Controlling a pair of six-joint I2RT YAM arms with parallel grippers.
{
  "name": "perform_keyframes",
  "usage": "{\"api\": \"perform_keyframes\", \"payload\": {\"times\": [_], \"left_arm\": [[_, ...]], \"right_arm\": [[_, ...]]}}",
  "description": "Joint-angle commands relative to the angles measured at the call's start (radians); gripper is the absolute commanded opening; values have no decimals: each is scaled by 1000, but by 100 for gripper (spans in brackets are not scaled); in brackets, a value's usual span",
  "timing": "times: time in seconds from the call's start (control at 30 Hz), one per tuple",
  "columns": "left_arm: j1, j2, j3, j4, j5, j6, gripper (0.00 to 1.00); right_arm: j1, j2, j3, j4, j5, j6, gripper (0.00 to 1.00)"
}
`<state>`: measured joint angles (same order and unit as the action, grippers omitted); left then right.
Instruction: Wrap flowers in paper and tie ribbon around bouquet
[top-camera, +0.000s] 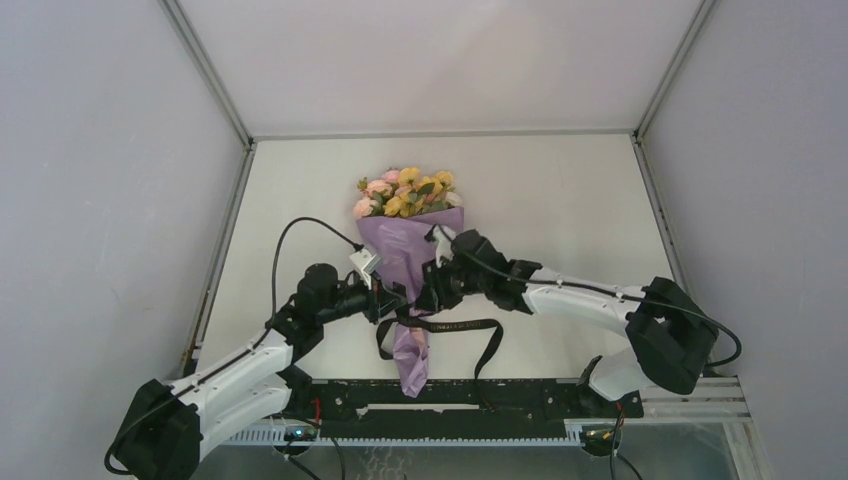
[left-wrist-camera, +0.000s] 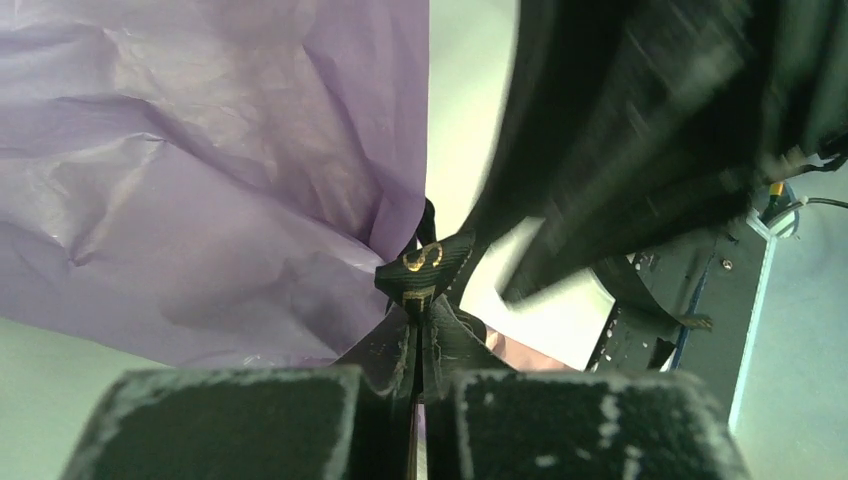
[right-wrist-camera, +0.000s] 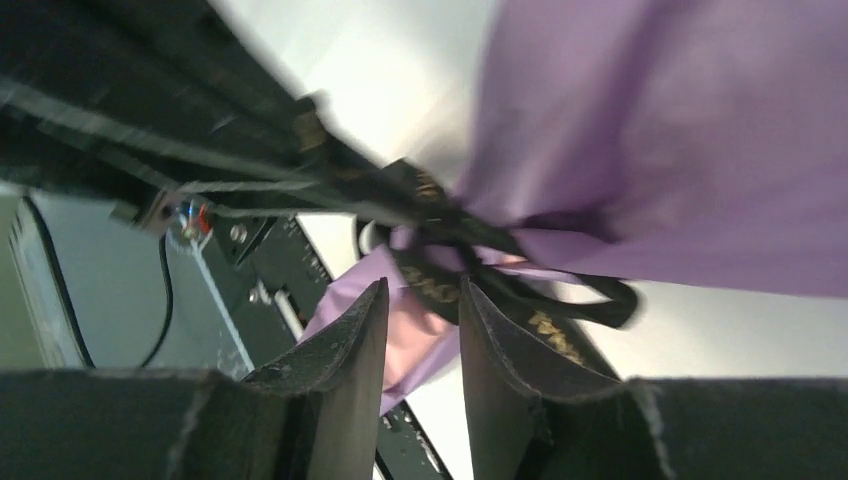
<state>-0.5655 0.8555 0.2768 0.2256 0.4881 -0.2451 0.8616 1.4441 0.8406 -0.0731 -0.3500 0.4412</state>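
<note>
Bouquet (top-camera: 405, 240) lies on table (top-camera: 560, 200), flowers (top-camera: 405, 192) at far end; ribbon (top-camera: 452, 326) loops its narrow neck; knot not discernible.

Left wrist: left gripper (left-wrist-camera: 420, 335) clamped on floppy, probably slippery ribbon; paper (left-wrist-camera: 200, 180) thin, crushable, so grasp ribbon only.

Right wrist: right gripper (right-wrist-camera: 425, 330) jaws narrowly parted, gripping nothing; view blurred.

Paper (top-camera: 400, 248) is lilac, ribbon (top-camera: 455, 325) black with gold letters.
</note>
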Motion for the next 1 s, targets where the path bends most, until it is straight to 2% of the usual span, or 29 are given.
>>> {"api": "perform_keyframes", "payload": {"times": [0.0, 0.33, 0.47, 0.6, 0.73, 0.8, 0.87, 0.97], "left_arm": [[13, 4, -18, 60, -12, -9, 0], [19, 8, -18, 60, -8, -8, 0], [20, 9, -18, 58, -11, -10, 0], [26, 12, -18, 58, -10, -10, 0], [28, 13, -19, 60, -10, -11, 0], [29, 14, -20, 60, -9, -10, 0], [31, 16, -22, 59, -9, -3, 0], [33, 22, -26, 61, -12, 8, 0]], "right_arm": [[95, 20, -26, 184, 18, -122, 41], [106, 156, -34, 291, -11, -130, 46], [107, 177, -40, 309, -37, -126, 39], [107, 166, -79, 351, -92, -115, 38], [106, 166, -87, 340, -111, -110, 16], [104, 161, -92, 336, -119, -105, 9], [97, 140, -104, 335, -122, -98, 6], [84, 97, -134, 322, -117, -82, 9]]}}
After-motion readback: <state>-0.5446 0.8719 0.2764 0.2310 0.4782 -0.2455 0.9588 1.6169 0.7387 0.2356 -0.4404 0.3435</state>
